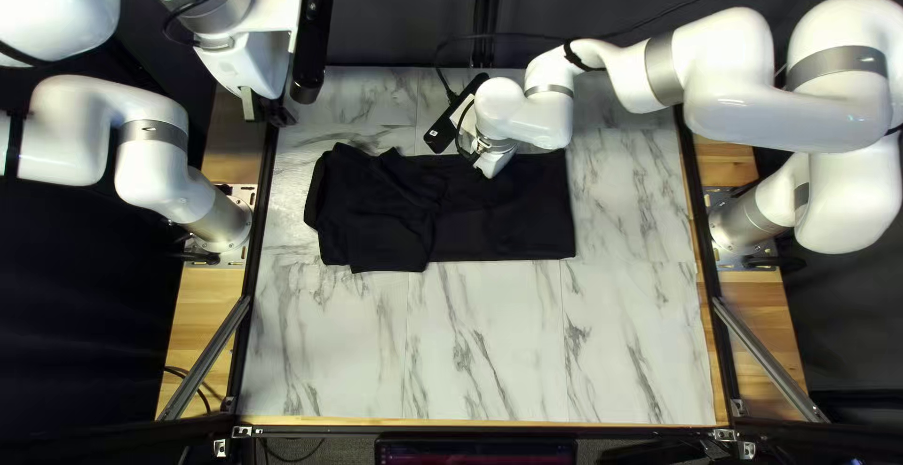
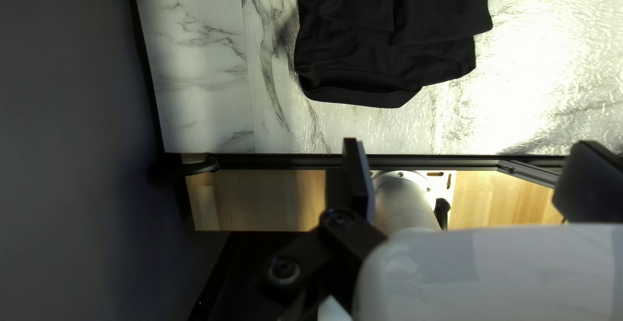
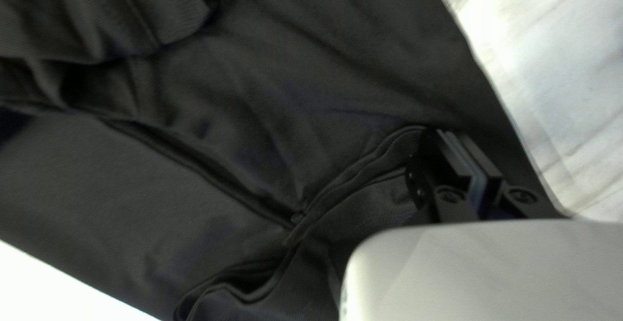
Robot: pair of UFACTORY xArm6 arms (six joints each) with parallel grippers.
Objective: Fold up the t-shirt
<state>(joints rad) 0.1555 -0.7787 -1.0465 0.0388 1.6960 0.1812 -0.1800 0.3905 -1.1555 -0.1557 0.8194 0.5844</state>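
A marble-patterned worktop (image 1: 489, 352) spreads out here, with a dark curtain (image 1: 395, 14) hanging behind its far edge. The black t-shirt (image 1: 508, 230) lies on the far half, closer to the left edge than the right, in a long folded band. Its right end looks flat and fairly straight; the left end is layered and rumpled, with uneven edges.

Up by the far left corner, the left gripper (image 1: 264, 112) hangs raised, its two fingers spread wide with nothing between them. Over at the shirt's far side, the right gripper (image 1: 487, 166) points down into the cloth. Its fingers (image 3: 456, 155) are drawn together side by side, and a raised fold runs right up beside them. Whether a thin bit of fabric is caught at the tips, I can't tell from here.
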